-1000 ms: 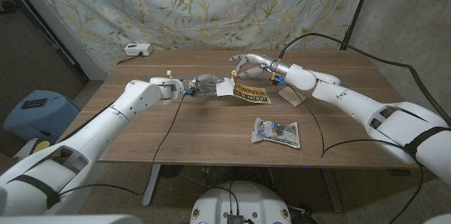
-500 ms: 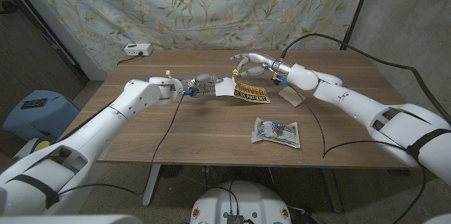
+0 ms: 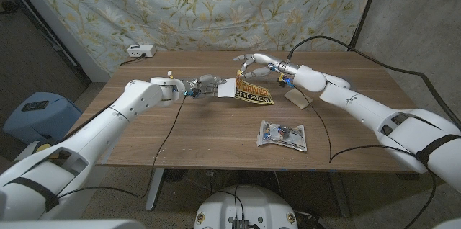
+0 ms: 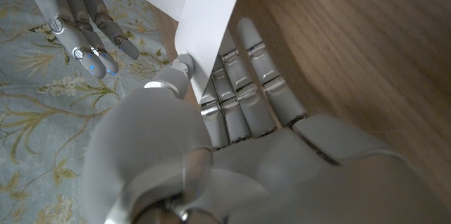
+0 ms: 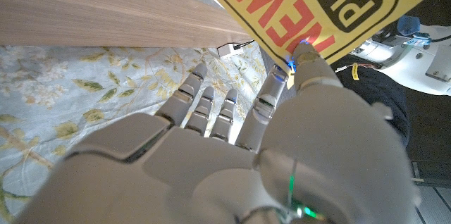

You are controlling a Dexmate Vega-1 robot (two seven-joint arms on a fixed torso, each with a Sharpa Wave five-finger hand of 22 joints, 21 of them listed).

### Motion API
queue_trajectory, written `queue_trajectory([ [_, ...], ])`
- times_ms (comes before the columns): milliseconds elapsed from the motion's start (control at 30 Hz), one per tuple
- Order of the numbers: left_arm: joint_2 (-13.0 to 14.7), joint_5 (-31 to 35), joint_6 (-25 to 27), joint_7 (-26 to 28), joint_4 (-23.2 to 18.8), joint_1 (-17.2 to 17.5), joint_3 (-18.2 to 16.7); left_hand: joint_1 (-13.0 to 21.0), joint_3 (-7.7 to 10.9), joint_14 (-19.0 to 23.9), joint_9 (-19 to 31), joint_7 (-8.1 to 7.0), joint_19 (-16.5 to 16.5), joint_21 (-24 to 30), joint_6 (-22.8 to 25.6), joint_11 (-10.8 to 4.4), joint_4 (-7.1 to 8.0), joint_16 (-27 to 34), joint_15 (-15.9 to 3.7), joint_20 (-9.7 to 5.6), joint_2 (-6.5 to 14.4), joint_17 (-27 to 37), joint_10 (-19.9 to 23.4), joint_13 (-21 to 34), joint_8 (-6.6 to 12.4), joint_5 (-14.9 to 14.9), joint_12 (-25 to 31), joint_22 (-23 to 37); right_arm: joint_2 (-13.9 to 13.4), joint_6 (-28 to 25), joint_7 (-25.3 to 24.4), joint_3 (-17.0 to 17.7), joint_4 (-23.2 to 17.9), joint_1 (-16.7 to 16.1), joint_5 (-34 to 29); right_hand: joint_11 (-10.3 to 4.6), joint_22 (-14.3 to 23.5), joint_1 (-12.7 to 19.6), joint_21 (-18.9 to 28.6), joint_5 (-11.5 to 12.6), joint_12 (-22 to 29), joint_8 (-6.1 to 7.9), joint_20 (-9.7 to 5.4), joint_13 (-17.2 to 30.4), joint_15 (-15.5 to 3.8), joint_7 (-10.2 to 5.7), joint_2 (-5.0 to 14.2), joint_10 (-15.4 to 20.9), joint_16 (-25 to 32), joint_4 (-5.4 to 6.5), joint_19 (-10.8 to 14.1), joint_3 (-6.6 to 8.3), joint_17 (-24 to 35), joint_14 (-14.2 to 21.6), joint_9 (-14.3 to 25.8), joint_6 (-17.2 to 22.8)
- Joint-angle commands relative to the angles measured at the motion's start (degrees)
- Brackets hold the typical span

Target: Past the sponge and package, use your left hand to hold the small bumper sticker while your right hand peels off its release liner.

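Observation:
The small bumper sticker [image 3: 254, 91], yellow and black with red letters [image 5: 310, 2], hangs just above the table between my two hands, beyond the sponge and the package. My left hand [image 3: 208, 85] pinches its white end [image 3: 229, 89] between thumb and fingers; the white sheet [image 4: 211, 20] runs up out of that pinch. My right hand [image 3: 252, 66] holds the printed far corner, thumb tip [image 5: 304, 53] on the yellow edge, the other fingers spread. I cannot tell liner from sticker at either grip.
A tan sponge wedge [image 3: 297, 98] lies right of the sticker under my right forearm. A clear package [image 3: 282, 135] sits nearer the front edge. A white power box [image 3: 140, 51] stands at the table's [image 3: 180, 135] far left corner. A floral curtain hangs behind.
The sticker has risen slightly and drawn a little toward the left. Both hands keep their hold and have barely shifted.

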Motion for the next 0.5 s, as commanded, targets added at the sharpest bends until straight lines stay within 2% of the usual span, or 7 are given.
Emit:
queue_trajectory([
  [33, 0.0, 0.5, 0.3, -0.2, 0.6, -0.6, 0.1, 0.2, 0.57, 0.4, 0.1, -0.09, -0.3, 0.6, 0.3, -0.8, -0.09, -0.2, -0.17, 0.23, -0.3, 0.3, 1.2, 0.2, 0.49, -0.2, -0.2, 0.1, 0.1, 0.3, 3.8, 1.2, -0.5, -0.6, 3.6, 0.26, 0.0, 0.4, -0.1, 0.5, -0.2, 0.55, 0.51, 0.1, 0.31, -0.54, -0.27, 0.2, -0.1, -0.07, 0.2, -0.13, 0.2, 0.1, 0.2, 0.2],
  [500, -0.1, 1.1, 0.2, -1.3, 1.7, -1.3, 0.5, 0.2, 0.8, 0.5, 0.1, -0.12, -0.5, 1.3, 0.3, -0.83, -0.12, -0.5, -0.19, 0.24, -0.4, 0.7, 1.2, 0.4, 0.64, -0.3, -0.6, 0.0, 0.0, 0.8, 8.9, 2.4, 0.2, -0.8, 8.4, 0.2, 0.0, 0.5, -0.1, 0.7, -0.3, 0.56, 1.0, 0.1, 0.34, -0.7, -0.53, 0.0, -0.3, -0.15, 0.1, -0.22, 0.2, -0.1, 0.1, 0.4],
])
